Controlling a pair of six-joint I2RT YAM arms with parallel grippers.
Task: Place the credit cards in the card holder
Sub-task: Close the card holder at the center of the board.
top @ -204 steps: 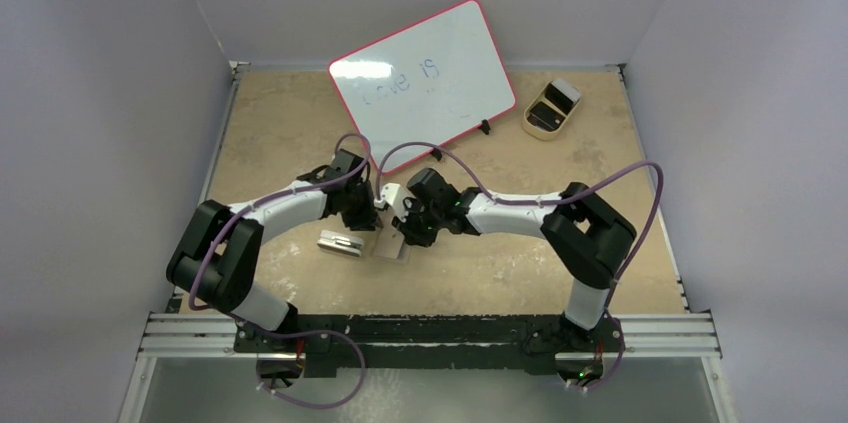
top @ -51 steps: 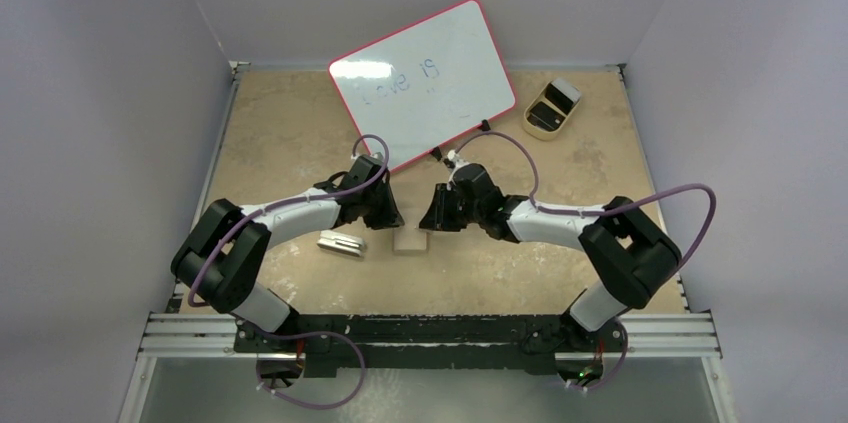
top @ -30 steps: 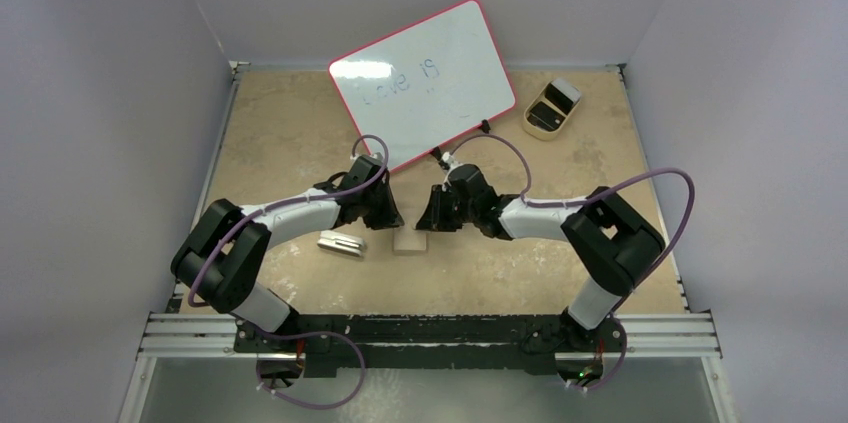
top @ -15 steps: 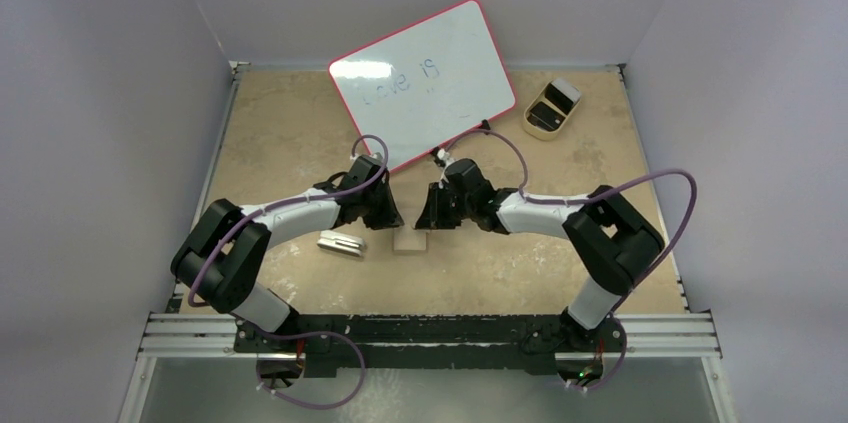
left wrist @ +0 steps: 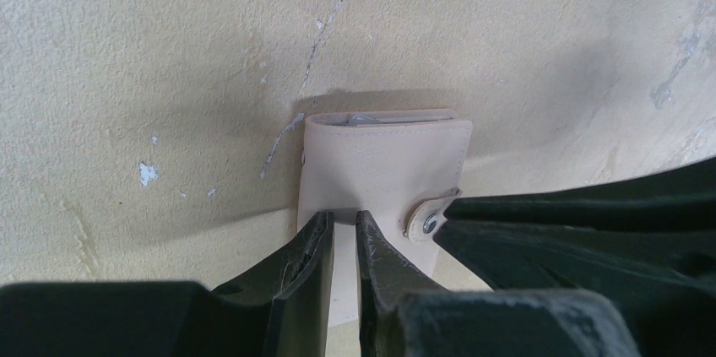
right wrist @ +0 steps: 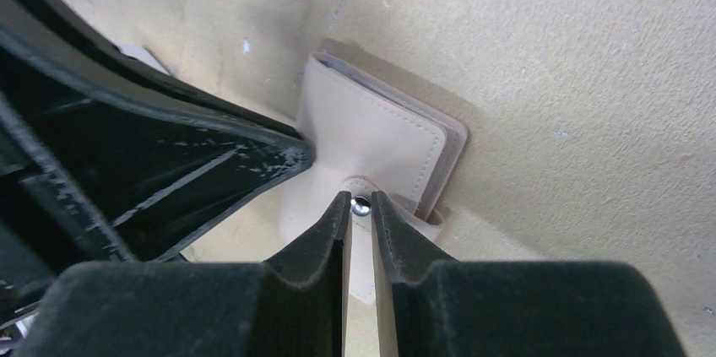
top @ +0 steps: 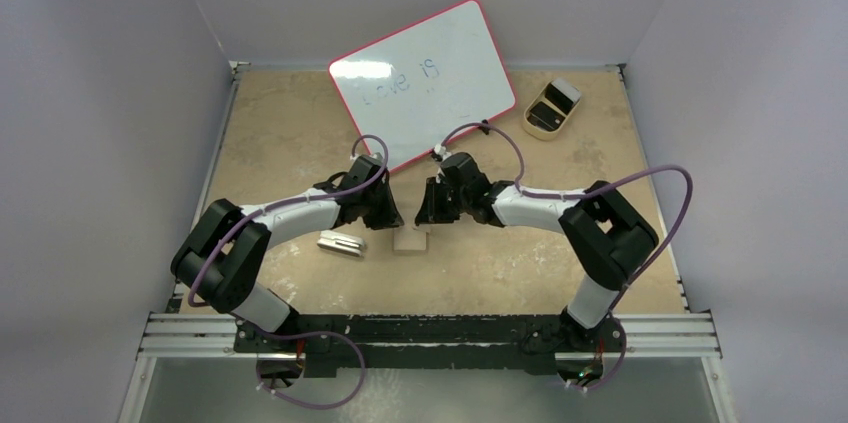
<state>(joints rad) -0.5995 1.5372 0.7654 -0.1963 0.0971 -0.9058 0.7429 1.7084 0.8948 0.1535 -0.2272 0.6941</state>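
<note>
Monitoring both wrist views, I am seeing the card holder (left wrist: 384, 159) lying folded shut on the desk (left wrist: 169, 53), between the two arms. The credit cards (left wrist: 371, 119) are showing only as a thin grey sliver at the holder's far edge, so I am judging them to be seated inside.

The left pincer (left wrist: 342, 220) is pointing at the holder's cover with its fingers drawn almost together, only a slit between them, and is gripping nothing that I can make out. The right pincer (right wrist: 359, 201) is likewise nearly closed. Its tips are flanking the metal stud of the snap tab (left wrist: 429, 220), and I cannot tell whether they are touching it.

Hazards I am anticipating:
- I cannot confirm that the tab is fastened. Pulling on it could swing the cover open and spill the cards.
- Pressing off-centre on the stud could skate the smooth leather across the desk.
- I am expecting the fold to be springy, so leaving it unsnapped could let it gape.

Materials: the holder is looking like soft, matte beige leather, rectangular, with stitched edges and rounded corners. The stud is small, round and shiny. The desk is a rough, mottled tan board with white scuffs. The pincer fingers are black, with worn faces.
</note>
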